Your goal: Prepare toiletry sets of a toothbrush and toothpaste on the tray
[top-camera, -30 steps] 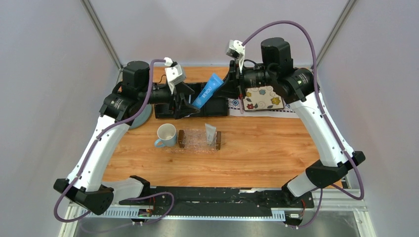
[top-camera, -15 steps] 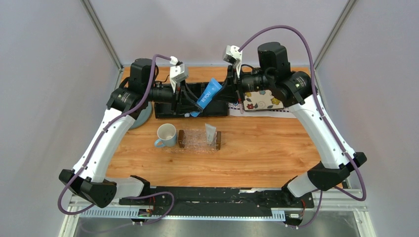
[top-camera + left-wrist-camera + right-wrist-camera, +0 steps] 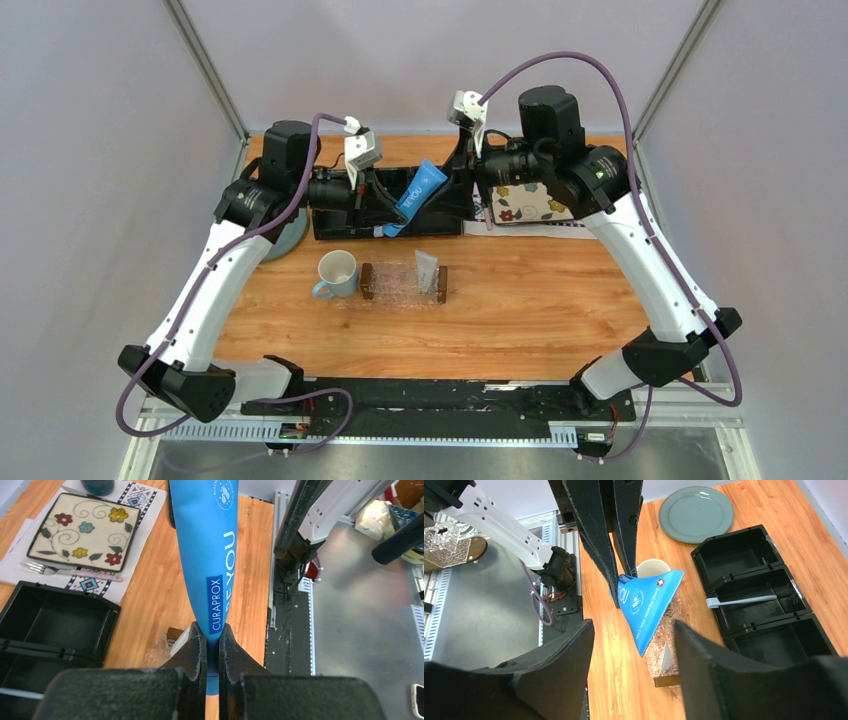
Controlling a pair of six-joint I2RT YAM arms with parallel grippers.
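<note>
The left arm is stretched from its base at the near edge of the table (image 3: 540, 320) to the far side, with the elbow turned outward and the forearm bent inward; the right arm is posed in a mirrored way, so that the two wrists are facing each other above the black organizer (image 3: 345, 225); the left gripper (image 3: 212, 640) is closed tight on one end of the blue toothpaste tube (image 3: 207, 555), which is pinched flat between the two fingers (image 3: 192, 647) and is held in the air, slanted, over the organizer; the right gripper (image 3: 634, 630) is spread wide, and in the right wrist view the tube is seen between its fingers (image 3: 569, 655) with a gap on each side, touched by neither; the toothbrush (image 3: 744, 600) is lying lengthwise in the middle compartment of the organizer, apart from both grippers; the tray (image 3: 404, 282) is standing on the table nearer to the bases, just beside a mug (image 3: 337, 273), and a small pale packet (image 3: 427, 270) is seen in its right part; what this packet is cannot be told; a flowered plate (image 3: 532, 198) is lying under the right forearm, and a grey plate (image 3: 696, 514) is lying at the left end of the organizer.
</note>
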